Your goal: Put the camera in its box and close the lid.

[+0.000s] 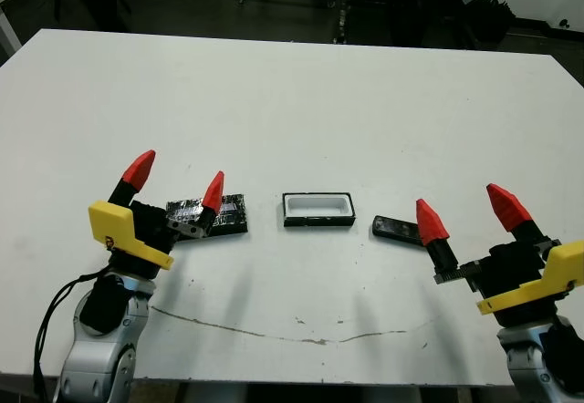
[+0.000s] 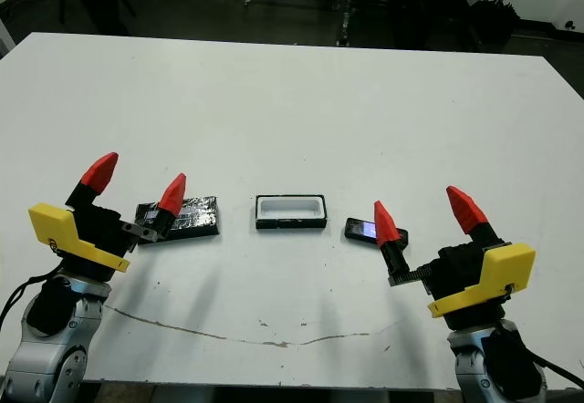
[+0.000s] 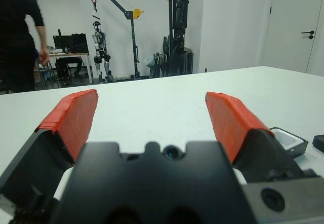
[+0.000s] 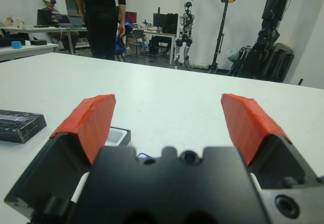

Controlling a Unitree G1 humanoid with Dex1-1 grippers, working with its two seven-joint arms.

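Observation:
The box (image 1: 318, 210), a small black tray with white lining, sits open near the table's middle. Right of it lies the camera (image 2: 362, 231), slim and black, its pale bluish screen facing up. The lid (image 2: 194, 217), a glossy black panel with silvery patches, rests flat to the box's left. My left gripper (image 1: 176, 182) hovers open over the lid's near-left end, holding nothing. My right gripper (image 1: 469, 212) stands open just right of the camera, one fingertip overlapping its end in the head views. The box (image 3: 288, 140) and the lid (image 4: 17, 124) also show in the wrist views.
The white table (image 1: 301, 102) stretches far behind the objects. A thin dark crack line (image 1: 274, 332) runs along the table near its front edge. Beyond the far edge stand a person (image 4: 99, 16), desks and a small humanoid robot (image 4: 188, 29).

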